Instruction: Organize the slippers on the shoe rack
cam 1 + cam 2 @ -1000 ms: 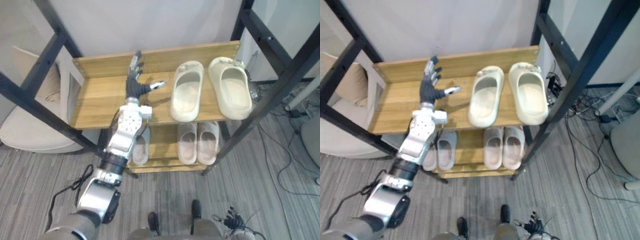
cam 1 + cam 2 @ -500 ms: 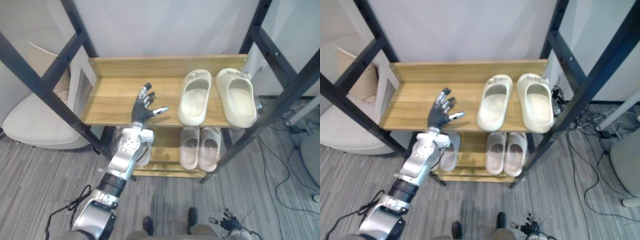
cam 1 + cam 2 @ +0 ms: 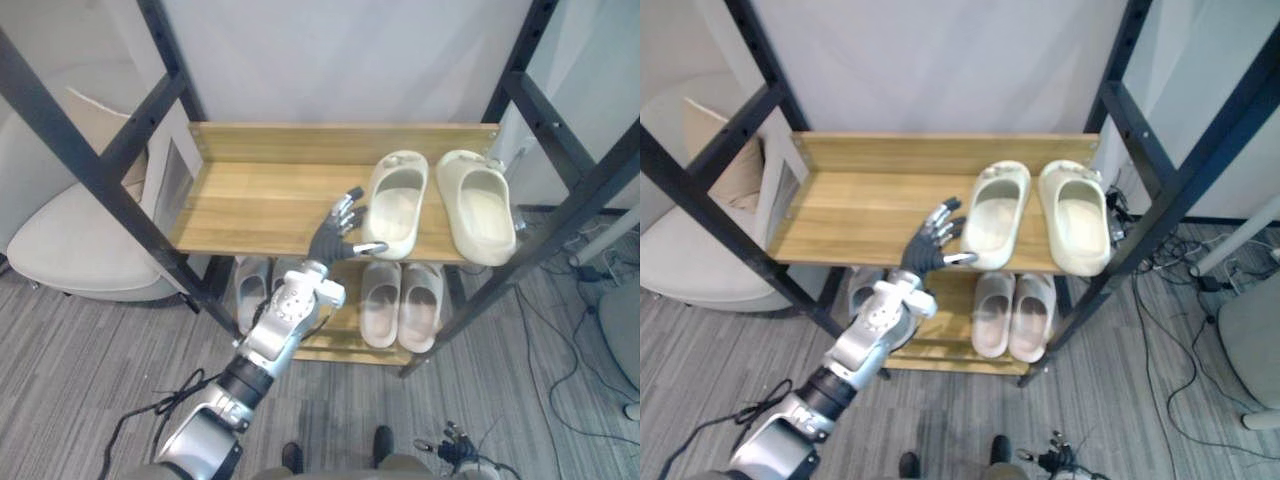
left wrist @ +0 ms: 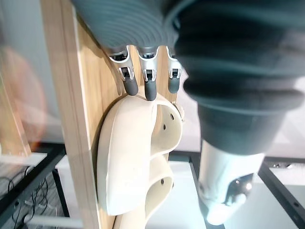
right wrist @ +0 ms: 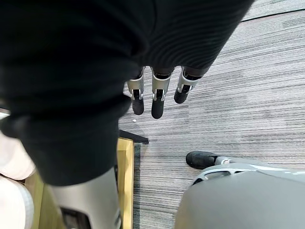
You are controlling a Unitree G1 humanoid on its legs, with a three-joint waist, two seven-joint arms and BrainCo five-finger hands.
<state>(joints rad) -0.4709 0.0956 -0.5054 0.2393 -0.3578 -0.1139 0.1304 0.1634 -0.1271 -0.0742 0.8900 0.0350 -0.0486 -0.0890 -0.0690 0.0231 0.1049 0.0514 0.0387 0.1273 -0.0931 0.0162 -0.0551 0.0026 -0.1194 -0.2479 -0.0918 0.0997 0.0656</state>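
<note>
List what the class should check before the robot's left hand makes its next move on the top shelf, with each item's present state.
1. Left hand free: ok, fingers straight, holding nothing.
2. Hand in position: ok, at the front edge of the top shelf, beside the left cream slipper.
3. Fingertips touching that slipper: cannot tell.
4. Pair together: ok, the right cream slipper lies beside it, both sole down, a gap between them.
5. Room on the shelf: ok, bare wood to the left of the pair.
6. Right hand out of the way: ok, open, low over the floor.
</note>
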